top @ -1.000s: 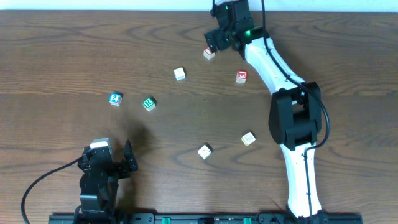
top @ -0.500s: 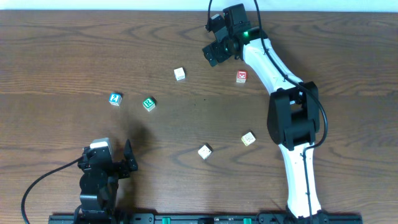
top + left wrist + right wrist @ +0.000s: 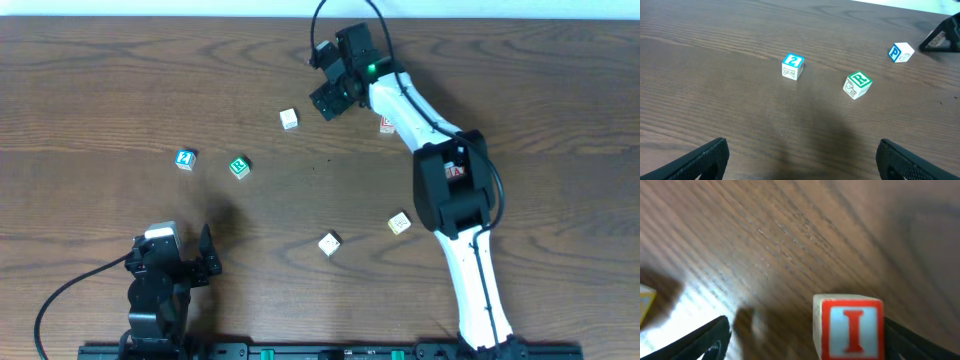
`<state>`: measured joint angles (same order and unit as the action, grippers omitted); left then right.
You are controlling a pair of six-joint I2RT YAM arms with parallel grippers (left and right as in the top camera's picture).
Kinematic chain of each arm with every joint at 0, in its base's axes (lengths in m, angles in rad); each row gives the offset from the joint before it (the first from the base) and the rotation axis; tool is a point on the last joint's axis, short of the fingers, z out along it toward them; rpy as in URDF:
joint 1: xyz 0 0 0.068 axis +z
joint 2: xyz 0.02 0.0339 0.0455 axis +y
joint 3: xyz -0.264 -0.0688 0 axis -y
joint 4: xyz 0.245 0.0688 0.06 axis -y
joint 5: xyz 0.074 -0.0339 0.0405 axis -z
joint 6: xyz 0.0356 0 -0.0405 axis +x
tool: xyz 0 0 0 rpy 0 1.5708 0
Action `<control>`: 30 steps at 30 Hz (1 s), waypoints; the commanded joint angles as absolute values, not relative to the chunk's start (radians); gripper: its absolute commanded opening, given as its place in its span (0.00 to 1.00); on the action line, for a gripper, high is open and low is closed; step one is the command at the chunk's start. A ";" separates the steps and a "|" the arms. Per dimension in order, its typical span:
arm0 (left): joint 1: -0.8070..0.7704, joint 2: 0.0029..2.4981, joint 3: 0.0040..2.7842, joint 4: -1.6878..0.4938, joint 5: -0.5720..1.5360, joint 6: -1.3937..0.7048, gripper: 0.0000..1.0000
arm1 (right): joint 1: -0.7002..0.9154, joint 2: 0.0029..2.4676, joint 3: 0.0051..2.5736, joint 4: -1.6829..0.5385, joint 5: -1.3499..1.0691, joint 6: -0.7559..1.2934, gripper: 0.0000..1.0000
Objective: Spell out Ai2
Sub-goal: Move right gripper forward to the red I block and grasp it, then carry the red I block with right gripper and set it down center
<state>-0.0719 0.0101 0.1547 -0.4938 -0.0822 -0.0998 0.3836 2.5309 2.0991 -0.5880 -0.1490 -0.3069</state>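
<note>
A red-framed I block (image 3: 849,327) sits on the table between my right gripper's (image 3: 805,340) wide-open fingers, against the right finger. In the overhead view this gripper (image 3: 328,100) hangs over the far middle of the table and hides the I block. A blue 2 block (image 3: 185,159) lies at the left and also shows in the left wrist view (image 3: 793,66). My left gripper (image 3: 205,258) is open and empty near the front left edge, well short of the 2 block. I see no block that I can read as an A.
A green R block (image 3: 238,167) lies beside the 2 block. A white P block (image 3: 289,119) lies just left of my right gripper. A red block (image 3: 387,124) is partly hidden by the right arm. Two pale blocks (image 3: 329,243) (image 3: 399,222) lie nearer the front.
My right gripper has moved left and a little nearer, over the red block at the far middle, which is now hidden beneath it in the overhead view. The left arm has not moved.
</note>
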 commanded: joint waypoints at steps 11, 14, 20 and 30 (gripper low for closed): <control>-0.066 0.004 0.138 -0.496 -0.085 -0.085 0.95 | 0.390 2.553 2.116 -0.518 -0.085 -0.318 0.70; -0.066 0.004 0.138 -0.496 -0.085 -0.085 0.95 | 0.390 2.553 2.116 -0.519 -0.075 -0.309 0.63; -0.066 0.004 0.138 -0.496 -0.085 -0.085 0.95 | 0.390 2.553 2.116 -0.521 -0.074 -0.307 0.49; -0.066 0.004 0.138 -0.496 -0.085 -0.085 0.95 | 0.390 2.553 2.116 -0.545 -0.067 -0.302 0.22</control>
<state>-0.0719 0.0101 0.1547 -0.4938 -0.0822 -0.0998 0.3859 2.5370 2.0998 -0.5388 -0.0711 -0.3027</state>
